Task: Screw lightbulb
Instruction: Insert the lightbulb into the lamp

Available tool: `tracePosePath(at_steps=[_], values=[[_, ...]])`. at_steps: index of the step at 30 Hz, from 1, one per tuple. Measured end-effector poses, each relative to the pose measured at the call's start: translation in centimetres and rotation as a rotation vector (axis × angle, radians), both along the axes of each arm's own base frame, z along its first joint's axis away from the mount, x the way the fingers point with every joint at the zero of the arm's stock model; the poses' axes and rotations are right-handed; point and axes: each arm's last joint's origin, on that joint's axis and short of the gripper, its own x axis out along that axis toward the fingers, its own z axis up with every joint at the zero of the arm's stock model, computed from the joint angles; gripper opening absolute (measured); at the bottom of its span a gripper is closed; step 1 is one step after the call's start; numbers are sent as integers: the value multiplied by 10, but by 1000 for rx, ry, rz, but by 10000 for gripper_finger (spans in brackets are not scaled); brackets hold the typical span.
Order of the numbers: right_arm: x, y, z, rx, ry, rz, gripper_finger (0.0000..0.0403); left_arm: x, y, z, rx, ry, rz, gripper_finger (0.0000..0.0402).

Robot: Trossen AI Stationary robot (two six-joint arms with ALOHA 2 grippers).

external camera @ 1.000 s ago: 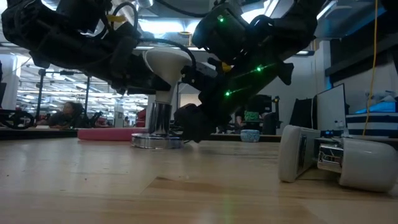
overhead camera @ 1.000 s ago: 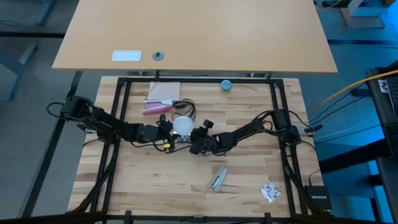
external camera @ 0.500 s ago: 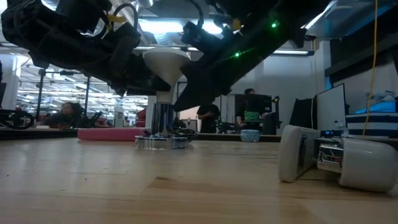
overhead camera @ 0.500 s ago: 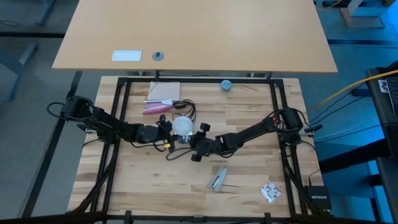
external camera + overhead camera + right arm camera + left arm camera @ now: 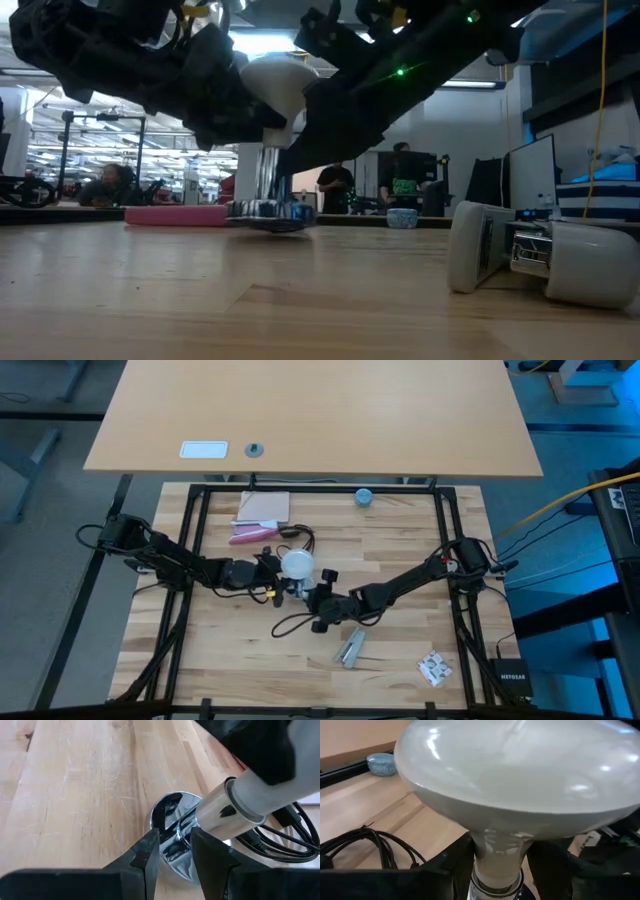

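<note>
The worktop (image 5: 400, 630) carries the whole job near its middle, where both arms meet. The lightbulb (image 5: 296, 564) stands there neck down on a shiny metal base (image 5: 172, 842). In the low view that base (image 5: 270, 212) looks tipped, one edge seemingly off the wood.

The main risk, as I judge it, is the base lifting or swivelling with the bulb, so the thread never bites. A sideways pull from either arm could also cross the thread or snap the neck.

The left gripper (image 5: 492, 870) is closed on the bulb's neck, one finger on each side. The right gripper (image 5: 175, 852) is nearly closed at the base, fingers a narrow slot apart; whether it truly pinches the metal I cannot tell.

The bulb is a broad, white, frosted dome narrowing cone-like to a pale grey neck.
</note>
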Motion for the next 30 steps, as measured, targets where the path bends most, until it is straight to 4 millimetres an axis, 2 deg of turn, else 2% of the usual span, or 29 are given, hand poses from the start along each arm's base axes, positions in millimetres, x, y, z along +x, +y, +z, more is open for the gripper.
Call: tracePosePath(at_steps=[7,15,19,30], values=[[0,1,-3,-4,17,37,115,1,-4,-5,-38,9,-2,159],[3,3,-20,17,63,81,115,8,-5,-19,-48,22,4,159],[3,4,-29,20,86,91,115,8,-5,-19,-32,13,-5,159],[-4,0,-38,-59,180,33,115,8,-6,-21,11,38,-57,159]])
